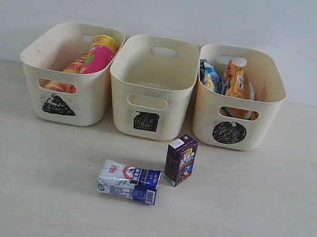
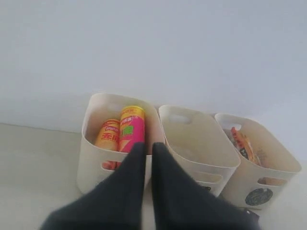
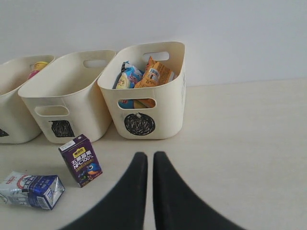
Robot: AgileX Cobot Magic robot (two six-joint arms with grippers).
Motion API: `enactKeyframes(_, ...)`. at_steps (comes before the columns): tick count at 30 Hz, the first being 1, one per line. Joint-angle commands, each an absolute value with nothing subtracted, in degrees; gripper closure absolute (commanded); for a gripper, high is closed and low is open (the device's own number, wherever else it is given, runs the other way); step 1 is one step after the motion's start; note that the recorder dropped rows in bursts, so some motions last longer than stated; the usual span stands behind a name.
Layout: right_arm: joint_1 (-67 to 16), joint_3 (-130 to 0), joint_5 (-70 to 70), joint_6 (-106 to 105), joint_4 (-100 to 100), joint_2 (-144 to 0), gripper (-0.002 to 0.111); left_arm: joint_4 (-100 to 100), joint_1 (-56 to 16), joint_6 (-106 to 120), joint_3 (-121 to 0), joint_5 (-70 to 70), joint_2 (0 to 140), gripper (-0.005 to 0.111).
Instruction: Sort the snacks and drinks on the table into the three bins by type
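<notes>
The pink chip tube (image 1: pixel 100 56) and the yellow one (image 1: pixel 74 65) lean inside the triangle bin (image 1: pixel 90 103). Nothing shows inside the square bin (image 1: pixel 152 86) in the middle. In the circle bin (image 1: pixel 268 122) stand the orange bag (image 1: pixel 237 83) and the blue-white bag (image 1: pixel 210 76). The dark purple carton (image 1: pixel 180 159) stands upright on the table before the bins, and the white and blue carton (image 1: pixel 129 181) lies on its side to its left. My left gripper (image 2: pixel 148 145) is shut and holds nothing, before the triangle bin (image 2: pixel 91 158). My right gripper (image 3: pixel 147 155) is shut and holds nothing, right of the purple carton (image 3: pixel 80 160).
A pale wall rises right behind the three bins. The pale table (image 1: pixel 263 223) stretches bare to the left, right and front of the cartons. Neither arm shows in the exterior view.
</notes>
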State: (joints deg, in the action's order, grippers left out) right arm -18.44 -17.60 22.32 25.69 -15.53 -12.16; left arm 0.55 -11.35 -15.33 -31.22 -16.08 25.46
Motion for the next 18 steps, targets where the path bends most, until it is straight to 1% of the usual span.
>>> enactKeyframes(1, -18.3, -17.3, 22.5, 25.6, -15.4, -12.2, 0.106, 1.1, -11.1, -15.7, -27.0, -10.0, 23.1, 0.102)
enactKeyframes(5, -18.3, -17.3, 22.5, 25.6, -15.4, -12.2, 0.106, 2.5, -11.1, -15.4, -23.0, -5.7, 23.0, 0.102)
enactKeyframes(10, -18.3, -17.3, 21.6, 25.6, -14.8, -12.2, 0.106, 5.9, -11.1, -11.7, -20.1, -5.1, 23.0, 0.102)
enactKeyframes(14, -18.3, -17.3, 19.6, 24.9, -10.5, -12.2, 0.106, 5.9, -11.1, -11.6, -17.8, -3.7, 23.0, 0.102)
enactKeyframes(18, -18.3, -17.3, 15.5, 24.8, -9.8, -15.2, 0.106, 5.9, -11.1, -11.6, -15.3, 0.0, 23.0, 0.102)
